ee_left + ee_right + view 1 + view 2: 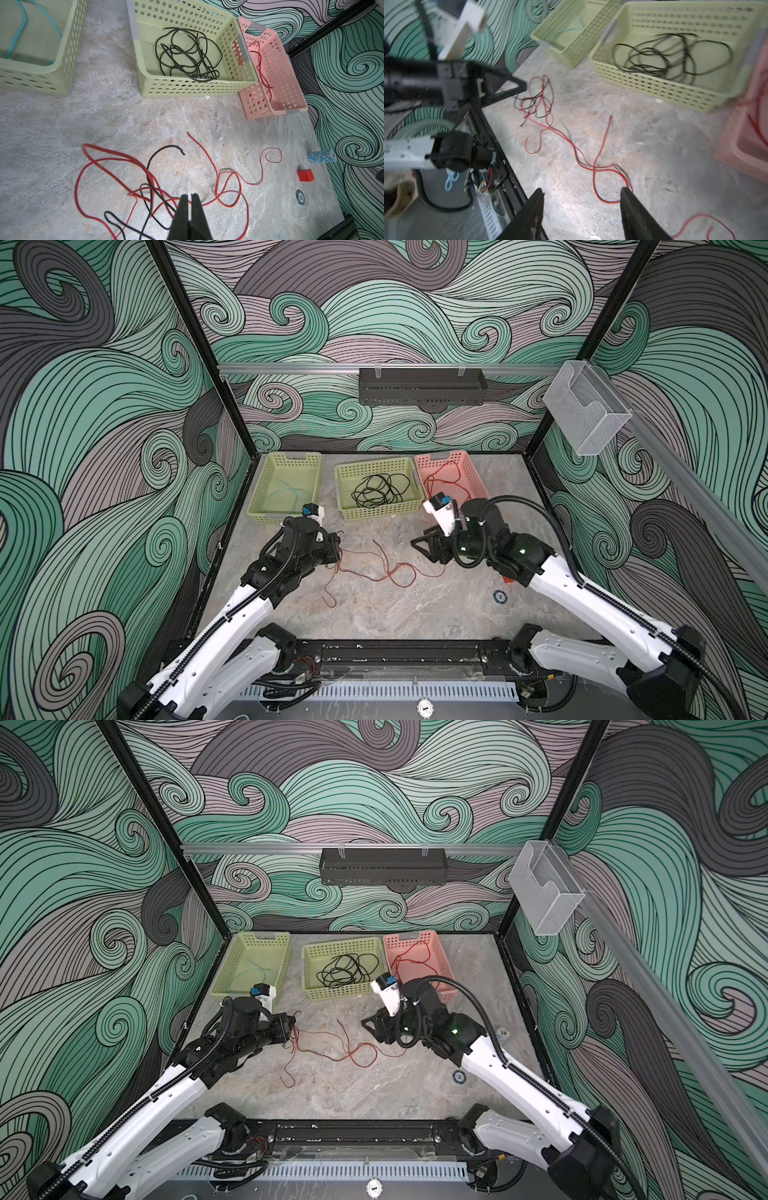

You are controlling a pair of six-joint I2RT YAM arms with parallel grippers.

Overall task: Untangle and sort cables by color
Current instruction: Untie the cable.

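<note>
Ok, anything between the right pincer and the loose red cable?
Nothing visible: the open right pincer hovers over the red cable on the table. A black cable is tangled with it where the left pincer grips it.

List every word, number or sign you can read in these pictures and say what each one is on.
"50": on the single flat blue poker chip.
"10": on the end face of the stack of blue chips.
Round badge at the front edge of the rig: too small to read.
Nothing else shows readable text.
</note>
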